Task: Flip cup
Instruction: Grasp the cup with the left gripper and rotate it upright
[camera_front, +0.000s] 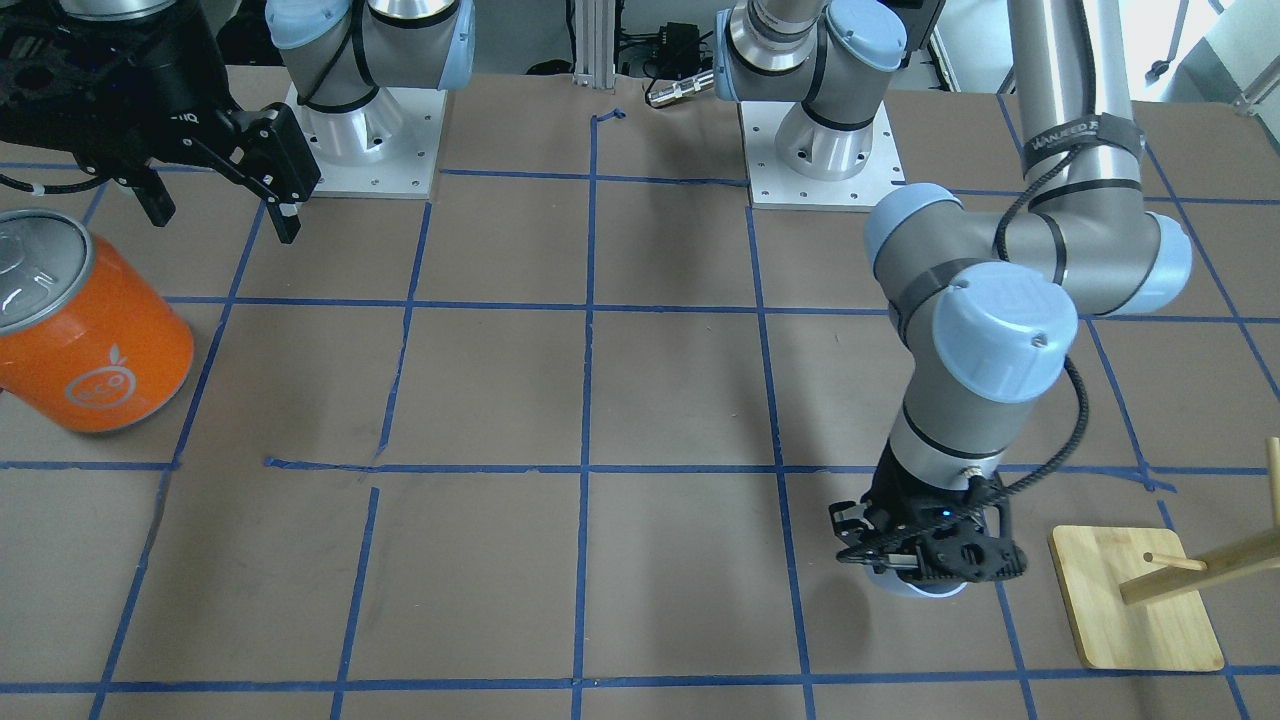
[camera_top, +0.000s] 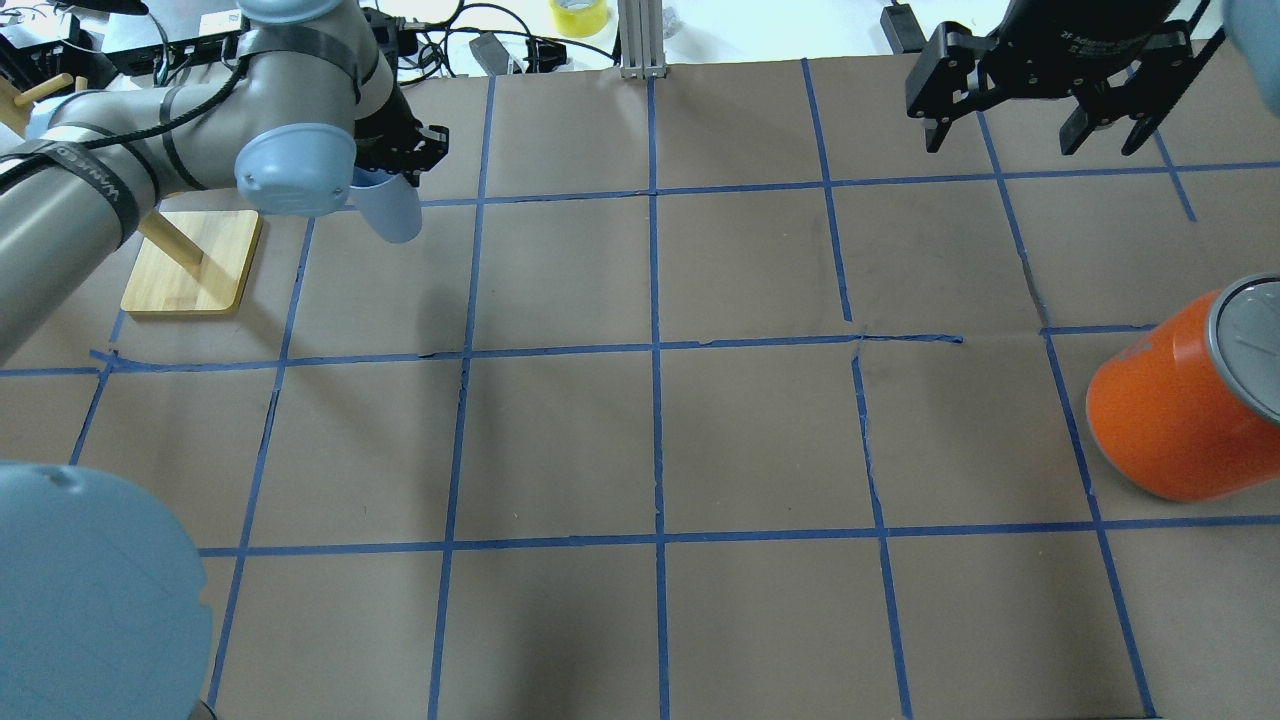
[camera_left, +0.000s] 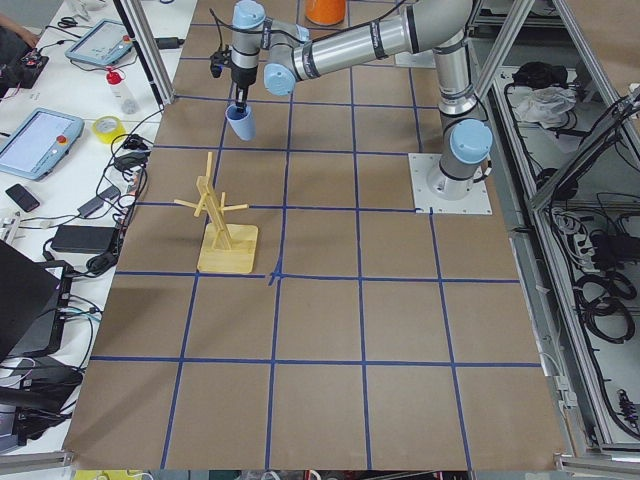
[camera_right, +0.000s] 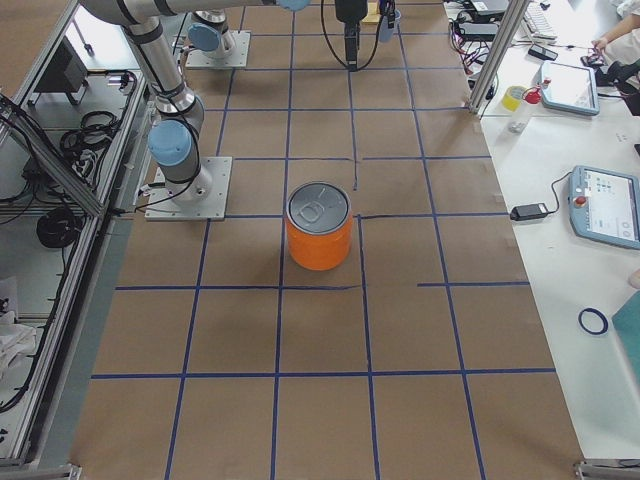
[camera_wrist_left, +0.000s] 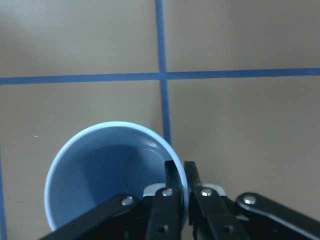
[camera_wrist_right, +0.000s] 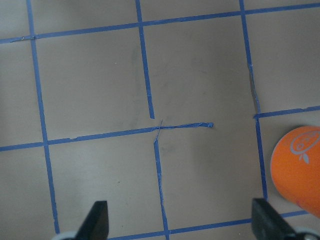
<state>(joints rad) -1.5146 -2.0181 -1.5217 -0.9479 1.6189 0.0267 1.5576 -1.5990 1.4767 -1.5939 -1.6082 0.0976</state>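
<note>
Most of cup (camera_front: 935, 590) under left claw (camera_wrist_left: 181, 175)

The left arm reaches far out, wrist pointing down, and the left pincer (camera_wrist_left: 180, 170) is closed on the wall of the cup (camera_wrist_left: 100, 175). The right pincer (camera_wrist_right: 182, 222) hangs high, fingers wide apart.

The wooden peg stand (camera_top: 190, 262) rises near the left gripper (camera_wrist_left: 183, 175); the orange can (camera_top: 1165, 420) stands at the right side of the table (camera_top: 650, 450); bare paper spans the middle between.
</note>
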